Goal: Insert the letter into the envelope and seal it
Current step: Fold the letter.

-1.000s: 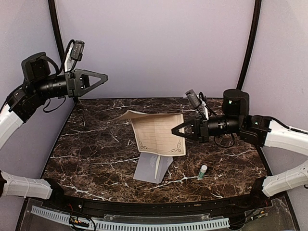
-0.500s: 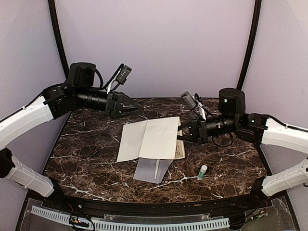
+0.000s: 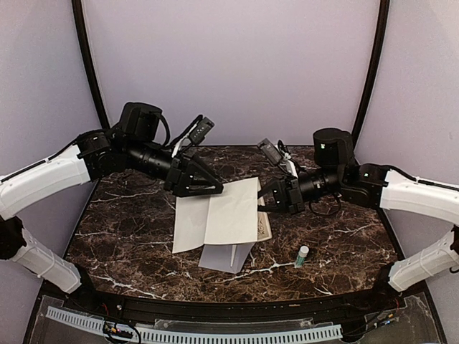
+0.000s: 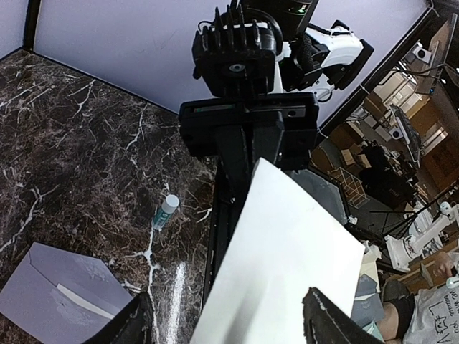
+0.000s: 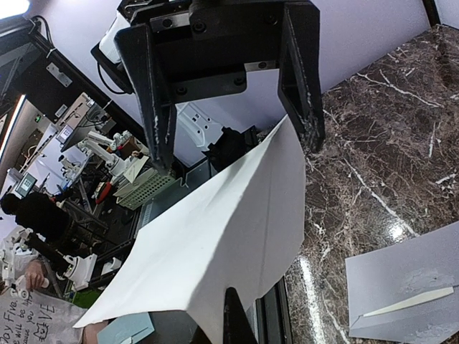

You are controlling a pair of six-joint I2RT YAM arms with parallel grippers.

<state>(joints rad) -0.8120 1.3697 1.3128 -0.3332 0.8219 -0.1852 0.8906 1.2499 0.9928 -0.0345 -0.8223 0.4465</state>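
Note:
The letter [image 3: 219, 218] hangs blank side up above the table, bowed along a crease. My right gripper [image 3: 262, 203] is shut on its right edge; in the right wrist view one dark finger [image 5: 232, 319] pinches the sheet [image 5: 215, 236] from below. My left gripper [image 3: 214, 188] is open at the middle of the sheet's far edge. The left wrist view has the letter [image 4: 287, 265] lying between its spread fingers [image 4: 133, 322]. The grey envelope [image 3: 226, 256] lies flap open on the marble below the letter, partly hidden by it.
A small glue stick [image 3: 302, 256] lies on the dark marble table [image 3: 129, 222], right of the envelope [image 4: 64, 294]. The two arms face each other over the table's middle. Purple walls close in the back and sides.
The left arm swung down from the back left corner to the letter's far edge. The right gripper held the letter up as it flopped over, blank side up, and shifted it left.

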